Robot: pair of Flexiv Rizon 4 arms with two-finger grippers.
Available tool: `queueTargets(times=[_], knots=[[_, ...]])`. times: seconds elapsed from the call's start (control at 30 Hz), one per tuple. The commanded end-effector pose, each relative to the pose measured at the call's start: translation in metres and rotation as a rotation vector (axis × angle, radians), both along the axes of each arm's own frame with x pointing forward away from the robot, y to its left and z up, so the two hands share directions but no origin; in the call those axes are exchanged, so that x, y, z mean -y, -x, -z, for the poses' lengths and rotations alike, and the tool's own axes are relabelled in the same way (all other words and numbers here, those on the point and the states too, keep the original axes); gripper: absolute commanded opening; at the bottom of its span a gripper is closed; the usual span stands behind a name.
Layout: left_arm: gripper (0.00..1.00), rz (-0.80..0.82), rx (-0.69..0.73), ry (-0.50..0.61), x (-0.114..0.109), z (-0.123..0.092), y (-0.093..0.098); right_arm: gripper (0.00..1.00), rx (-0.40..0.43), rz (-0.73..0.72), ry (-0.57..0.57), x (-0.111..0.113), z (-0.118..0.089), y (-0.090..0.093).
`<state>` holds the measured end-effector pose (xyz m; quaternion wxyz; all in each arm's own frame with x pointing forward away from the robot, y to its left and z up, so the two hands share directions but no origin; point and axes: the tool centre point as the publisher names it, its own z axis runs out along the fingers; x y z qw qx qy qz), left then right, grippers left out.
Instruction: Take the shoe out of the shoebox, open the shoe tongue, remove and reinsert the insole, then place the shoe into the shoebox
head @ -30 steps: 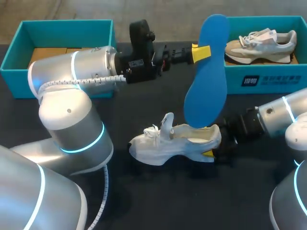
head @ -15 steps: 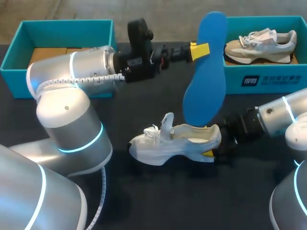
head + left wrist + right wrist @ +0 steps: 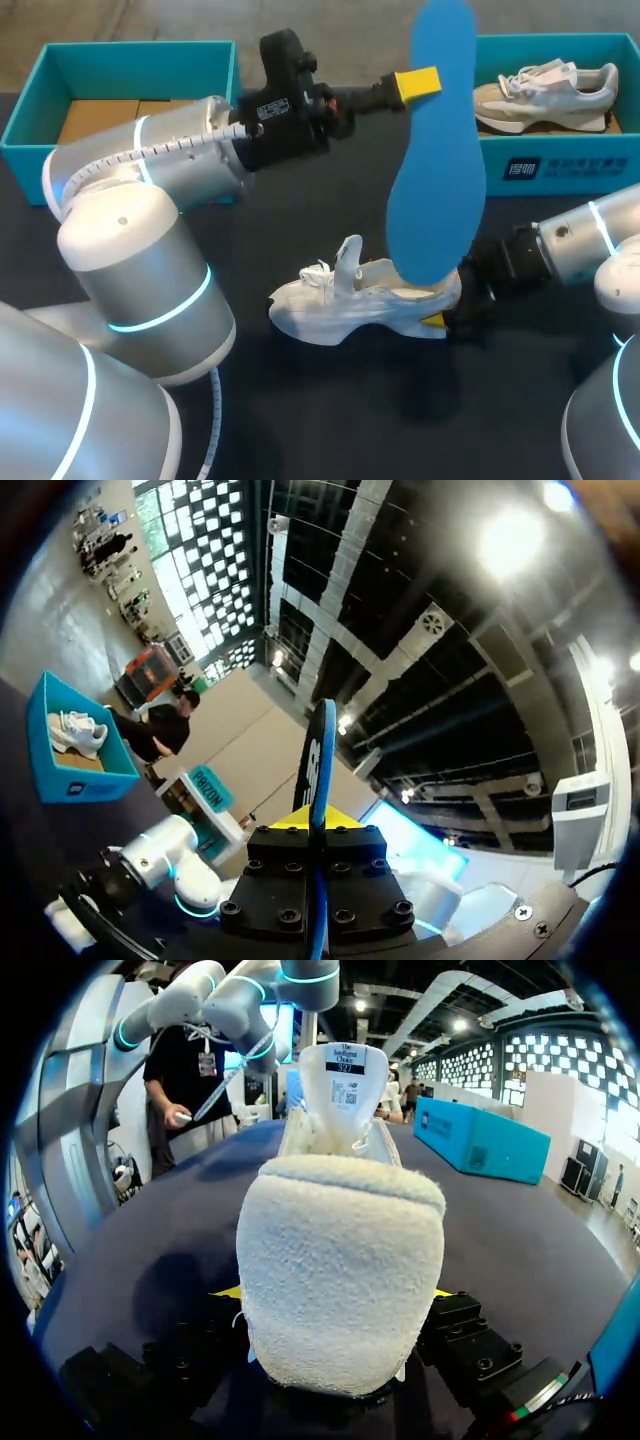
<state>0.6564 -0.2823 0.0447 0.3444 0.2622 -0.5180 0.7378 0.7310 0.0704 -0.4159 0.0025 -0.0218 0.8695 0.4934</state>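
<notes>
Blue insole [image 3: 437, 170] hangs nearly upright, pinched near its top by the left fingers [image 3: 418, 83], its lower end just above the heel opening of the white shoe [image 3: 350, 300], which lies on the tabletop [image 3: 300, 410] with the right fingers [image 3: 433, 320] clamping its heel.

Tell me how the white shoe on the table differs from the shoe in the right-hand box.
The white shoe is all white; the boxed shoe is tan and white. The white shoe stands upright on the table, its heel gripped by the right tool; the boxed shoe lies untouched in its teal box. Both are laced sneakers.
</notes>
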Motion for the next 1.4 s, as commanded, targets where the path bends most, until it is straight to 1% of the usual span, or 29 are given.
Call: queueTargets(times=[0.03,0.2,0.6,1.4], knots=[[0.0,0.002,-0.059,-0.083,-0.002,-0.012,0.009,0.0,0.001,0.001,0.003,0.0,0.006,-0.001],[0.0,0.014,-0.081,-0.103,-0.011,-0.018,0.023,0.0,0.001,0.001,0.003,0.0,0.006,-0.001],[0.0,0.018,-0.085,-0.07,-0.023,-0.028,0.04,0.0,0.001,0.001,0.003,0.0,0.006,-0.001],[0.0,-0.003,-0.08,-0.005,-0.04,-0.031,0.055,0.0,0.001,0.001,0.003,0.0,0.006,-0.001]])
